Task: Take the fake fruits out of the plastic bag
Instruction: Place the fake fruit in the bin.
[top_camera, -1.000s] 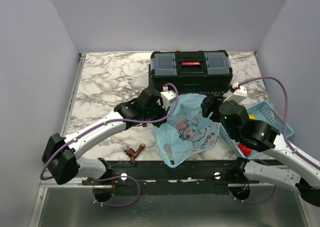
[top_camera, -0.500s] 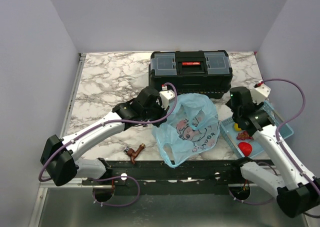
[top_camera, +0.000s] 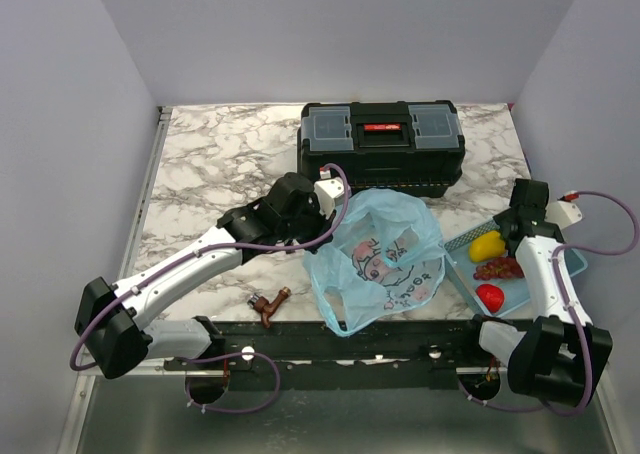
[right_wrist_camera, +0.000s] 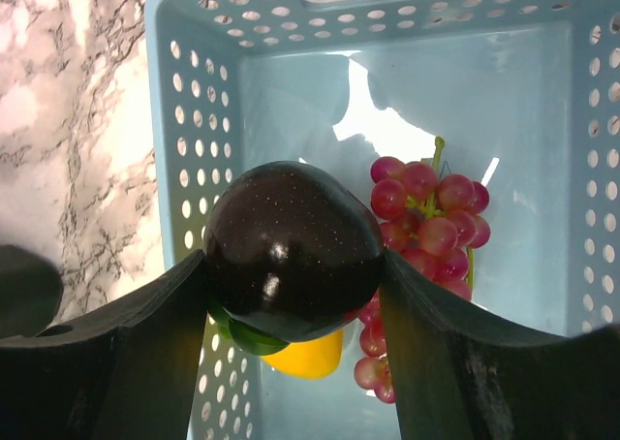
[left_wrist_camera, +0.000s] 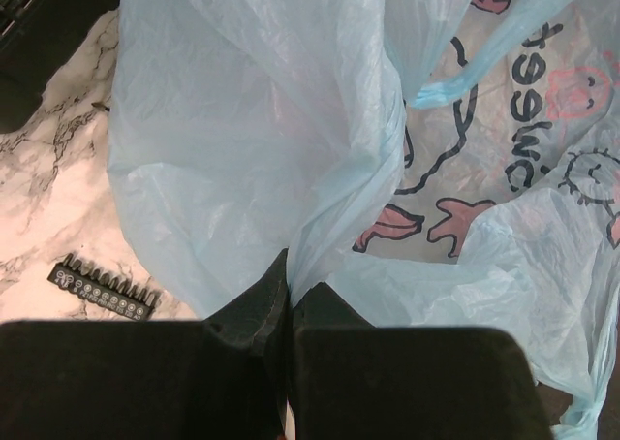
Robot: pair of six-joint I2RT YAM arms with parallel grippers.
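The translucent light-blue plastic bag with pink cartoon prints lies at the table's front centre. My left gripper is shut on a fold of its upper left edge; in the left wrist view the film is pinched between the jaws of this gripper. My right gripper hangs over the light-blue basket and is shut on the dark, near-black fruit. The grapes and the yellow fruit lie in the basket below it, and both show from above: the grapes, the yellow fruit.
A glossy red fruit lies in the basket's near end. A black toolbox stands behind the bag. A small brown fitting lies at the front edge. A strip of screwdriver bits lies left of the bag.
My right arm has swung from over the bag to the right, above the basket, with the dark fruit in its jaws. My left gripper has kept its hold on the bag.
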